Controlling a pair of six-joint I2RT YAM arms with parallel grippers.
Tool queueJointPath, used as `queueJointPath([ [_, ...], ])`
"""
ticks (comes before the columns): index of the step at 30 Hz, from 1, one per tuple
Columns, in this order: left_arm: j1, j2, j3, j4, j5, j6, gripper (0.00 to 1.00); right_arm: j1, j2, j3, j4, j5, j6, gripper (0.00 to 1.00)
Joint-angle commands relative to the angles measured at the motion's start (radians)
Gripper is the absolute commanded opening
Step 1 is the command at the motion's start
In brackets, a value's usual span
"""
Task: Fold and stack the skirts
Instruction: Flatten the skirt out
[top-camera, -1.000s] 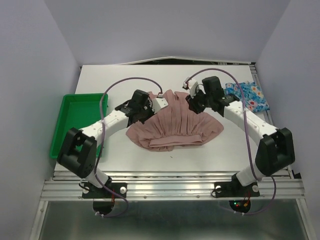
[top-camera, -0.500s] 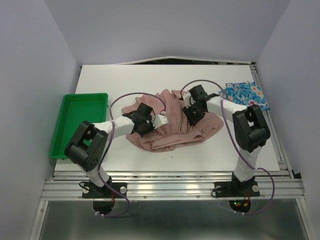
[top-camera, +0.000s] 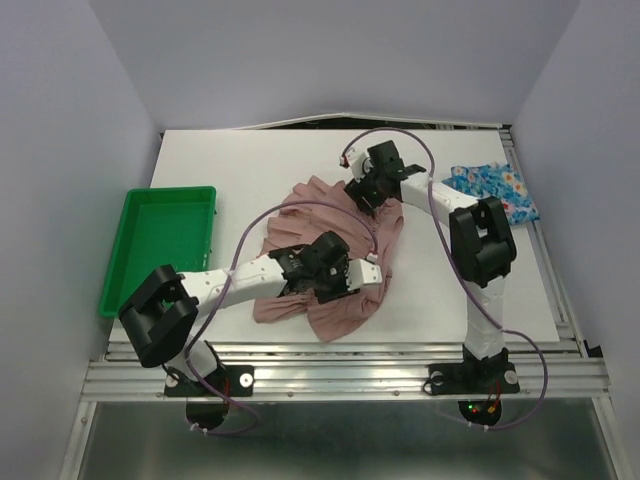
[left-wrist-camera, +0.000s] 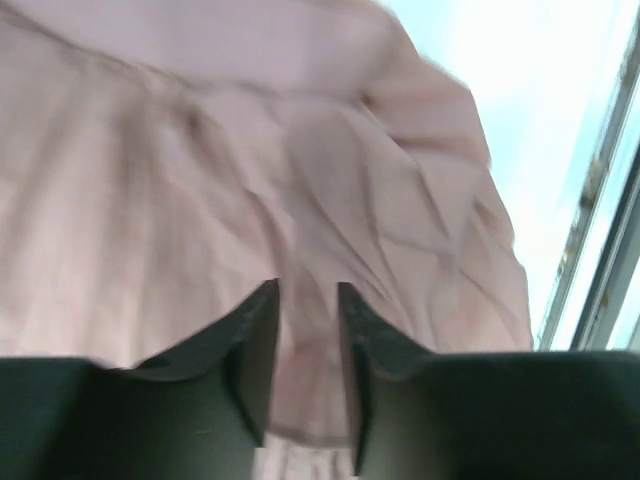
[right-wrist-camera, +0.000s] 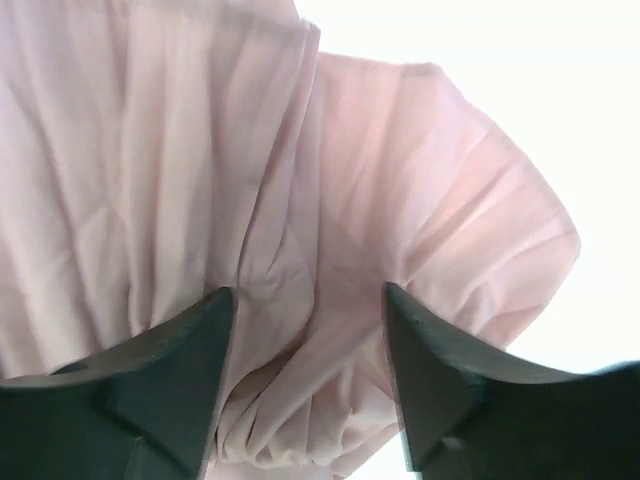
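the dusty-pink skirt (top-camera: 385, 240) is spread in a rumpled diagonal across the middle of the table (top-camera: 250, 160), from far centre towards the near edge, and is not yet folded flat. the left claw (left-wrist-camera: 305, 330) is set over its near part, jaws narrowly parted, with pleats seen through the gap. the right claw (right-wrist-camera: 305, 340) is held wide open over its far part, with nothing clamped. the blue flowered skirt (top-camera: 495, 190) is laid far right, a green tray (top-camera: 170, 190) left. released like this, the pleats may be left bunched and a crooked fold made, or the near hem dragged over the edge.
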Motion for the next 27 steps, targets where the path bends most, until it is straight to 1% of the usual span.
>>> queueJointPath([
  [1,0.059,-0.129,0.110,-0.052,0.023,-0.069,0.45,-0.031,-0.187,0.010,0.039,-0.077,-0.045,0.75],
  [2,0.077,-0.151,0.115,-0.076,0.029,-0.060,0.47,-0.031,-0.227,-0.008,0.012,-0.083,-0.066,0.78],
  [3,0.099,-0.174,0.116,-0.097,0.040,-0.050,0.48,-0.031,-0.269,-0.030,-0.007,-0.092,-0.095,0.86],
  [4,0.120,-0.221,0.112,-0.138,0.058,-0.023,0.50,-0.031,-0.360,-0.054,-0.024,-0.112,-0.159,0.91],
  [5,0.163,-0.249,0.090,-0.157,0.066,-0.005,0.52,-0.031,-0.411,-0.123,-0.045,-0.123,-0.181,0.99],
  [6,0.183,-0.277,0.070,-0.169,0.069,0.014,0.54,-0.031,-0.459,-0.154,-0.057,-0.132,-0.194,1.00],
  [7,0.205,-0.336,0.049,-0.186,0.066,0.058,0.60,-0.031,-0.532,-0.174,-0.086,-0.155,-0.212,1.00],
  [8,0.240,-0.386,0.002,-0.197,0.049,0.077,0.64,-0.020,-0.557,-0.188,-0.173,-0.164,-0.214,1.00],
  [9,0.261,-0.386,-0.017,-0.211,0.049,0.100,0.64,-0.005,-0.576,-0.194,-0.217,-0.164,-0.214,0.99],
  [10,0.309,-0.415,-0.045,-0.246,0.055,0.146,0.67,0.012,-0.606,-0.200,-0.310,-0.160,-0.227,0.97],
  [11,0.309,-0.423,-0.057,-0.261,0.063,0.170,0.68,0.029,-0.625,-0.209,-0.339,-0.158,-0.221,0.94],
  [12,0.349,-0.432,-0.072,-0.274,0.070,0.193,0.68,0.076,-0.645,-0.260,-0.349,-0.141,-0.209,0.90],
  [13,0.364,-0.441,-0.088,-0.283,0.075,0.216,0.68,0.102,-0.668,-0.297,-0.352,-0.131,-0.209,0.88],
  [14,0.373,-0.443,-0.121,-0.303,0.078,0.268,0.68,0.134,-0.716,-0.335,-0.341,-0.103,-0.204,0.83],
  [15,0.378,-0.444,-0.141,-0.312,0.075,0.295,0.68,0.214,-0.737,-0.417,-0.329,-0.076,-0.194,0.81],
  [16,0.378,-0.443,-0.183,-0.318,0.067,0.308,0.68,0.252,-0.751,-0.451,-0.323,-0.030,-0.183,0.79],
  [17,0.378,-0.443,-0.206,-0.315,0.058,0.333,0.68,0.288,-0.758,-0.482,-0.315,-0.016,-0.169,0.77],
  [18,0.380,-0.437,-0.232,-0.309,0.040,0.347,0.68,0.325,-0.767,-0.528,-0.314,-0.025,-0.162,0.76],
  [20,0.380,-0.434,-0.299,-0.286,0.014,0.362,0.68,0.334,-0.768,-0.570,-0.302,-0.026,-0.157,0.75],
  [22,0.384,-0.438,-0.347,-0.245,-0.009,0.367,0.68,0.378,-0.766,-0.622,-0.271,0.001,-0.155,0.75],
  [27,0.398,-0.428,-0.339,-0.222,0.011,0.341,0.68,0.438,-0.745,-0.692,-0.207,0.044,-0.167,0.76],
])
